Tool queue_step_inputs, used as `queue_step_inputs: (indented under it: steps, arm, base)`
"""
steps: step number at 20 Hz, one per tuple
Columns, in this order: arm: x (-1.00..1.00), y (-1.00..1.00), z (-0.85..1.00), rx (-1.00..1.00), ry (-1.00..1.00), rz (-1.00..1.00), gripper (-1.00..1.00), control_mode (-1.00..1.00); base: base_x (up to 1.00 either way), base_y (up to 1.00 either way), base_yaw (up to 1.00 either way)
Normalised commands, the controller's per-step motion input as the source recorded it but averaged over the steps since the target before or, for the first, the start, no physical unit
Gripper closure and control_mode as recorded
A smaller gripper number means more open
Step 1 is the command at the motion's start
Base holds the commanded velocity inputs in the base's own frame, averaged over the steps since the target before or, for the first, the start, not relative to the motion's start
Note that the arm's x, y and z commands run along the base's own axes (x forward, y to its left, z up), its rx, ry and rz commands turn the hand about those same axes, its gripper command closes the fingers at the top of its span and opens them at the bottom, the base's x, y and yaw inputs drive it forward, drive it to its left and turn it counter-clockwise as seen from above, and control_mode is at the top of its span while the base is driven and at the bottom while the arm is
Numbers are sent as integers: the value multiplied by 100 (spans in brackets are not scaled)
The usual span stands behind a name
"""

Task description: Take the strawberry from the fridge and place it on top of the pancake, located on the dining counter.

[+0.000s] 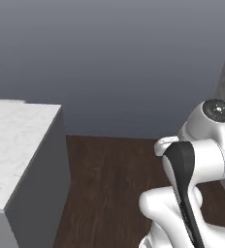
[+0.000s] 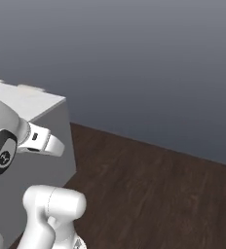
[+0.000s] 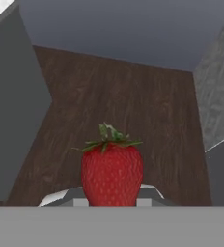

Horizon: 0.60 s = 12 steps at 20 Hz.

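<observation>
Small red strawberry (image 3: 112, 173) with green leafy cap, pinched between the gripper (image 3: 112, 200) fingers, cap pointing away from the hand, above dark wooden floor (image 3: 123, 101). The white marble-look dining counter (image 1: 12, 145) lies to the arm's left.

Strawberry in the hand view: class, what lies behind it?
Behind the strawberry lies dark wooden floor, then a grey wall. The berry hides the floor directly behind it.

Hidden and cut-off parts

Strawberry (image 3: 112, 173) partly hides the fingertips; its base is covered. Dining counter (image 1: 17, 145) runs off left.
</observation>
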Motion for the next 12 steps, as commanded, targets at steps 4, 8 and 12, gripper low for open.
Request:
queue_step_inputs:
  steps: [4, 8, 12]
  arm:
    - [0, 0, 0, 0, 0, 0, 100, 100]
    - [0, 0, 0, 0, 0, 0, 100, 100]
    - [0, 0, 0, 0, 0, 0, 100, 100]
  base:
    - [100, 0, 2]
    - [100, 3, 1]
    - [100, 12, 4]
